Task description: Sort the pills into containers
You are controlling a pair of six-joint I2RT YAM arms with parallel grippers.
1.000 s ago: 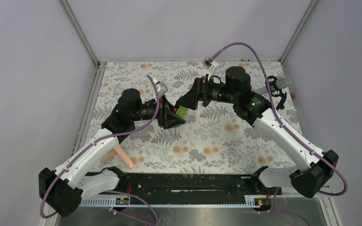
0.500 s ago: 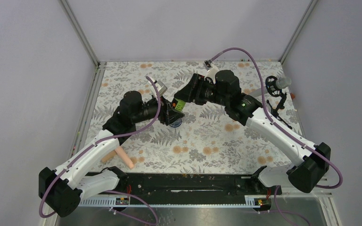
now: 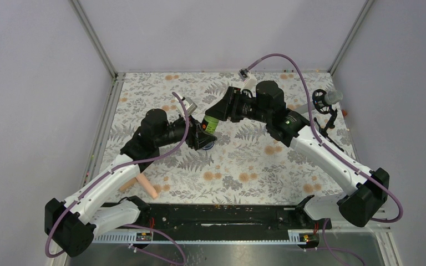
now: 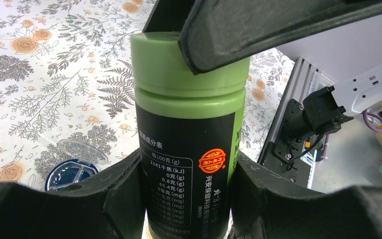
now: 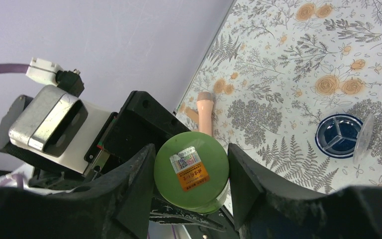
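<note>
The green bottle (image 3: 209, 124) with a black label (image 4: 189, 149) hangs above the table's middle, and my left gripper (image 3: 201, 137) is shut on its body (image 4: 188, 194). From the far side my right gripper (image 3: 219, 113) reaches over its top. In the right wrist view its jaws (image 5: 190, 167) press both sides of the green cap (image 5: 191, 169). The shallow dark-blue jar (image 4: 69, 174) (image 5: 339, 135) stands open on the cloth just below the bottle, with its clear lid (image 5: 364, 139) leaning beside it. No pills show in any view.
Two peach-pink rods (image 3: 144, 185) lie near the left arm's base. A black clamp with a small clear vessel (image 3: 326, 101) stands at the back right. Grey walls and metal rails (image 3: 104, 119) close in the floral tabletop.
My right gripper has swung left onto the bottle's cap and its jaws have closed from wide open. The left gripper has kept its hold and shifted slightly.
</note>
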